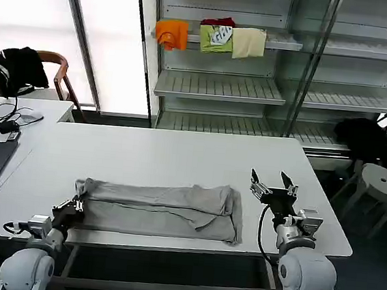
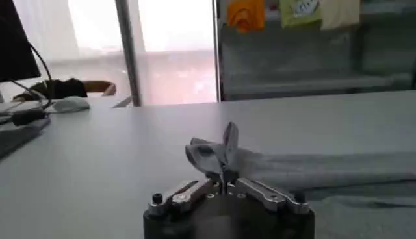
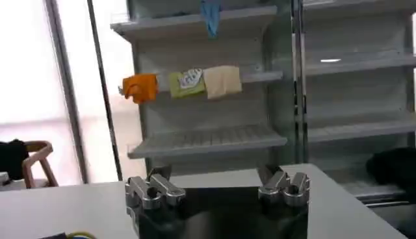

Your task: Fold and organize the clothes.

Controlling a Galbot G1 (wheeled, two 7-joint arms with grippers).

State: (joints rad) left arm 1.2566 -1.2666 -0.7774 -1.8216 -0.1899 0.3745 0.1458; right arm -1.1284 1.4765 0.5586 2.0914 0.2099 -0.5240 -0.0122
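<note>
One garment: a pair of light grey trousers [image 1: 160,209] is laid folded into a long band across the near part of the white table [image 1: 178,159], close to its front edge.
Trousers' left end: a corner of cloth is bunched and lifted slightly off the tabletop, seen standing up in the left wrist view [image 2: 221,152].
Left gripper [image 1: 76,206]: its fingers are clamped together on that raised corner, at the band's left end.
Right gripper [image 1: 272,185]: it is held above the table just beside the trousers' right end, apart from the cloth, with fingers spread and nothing between them.
Shelving: small orange, green and cream garments [image 1: 211,37] are draped over a shelf behind the table.
</note>
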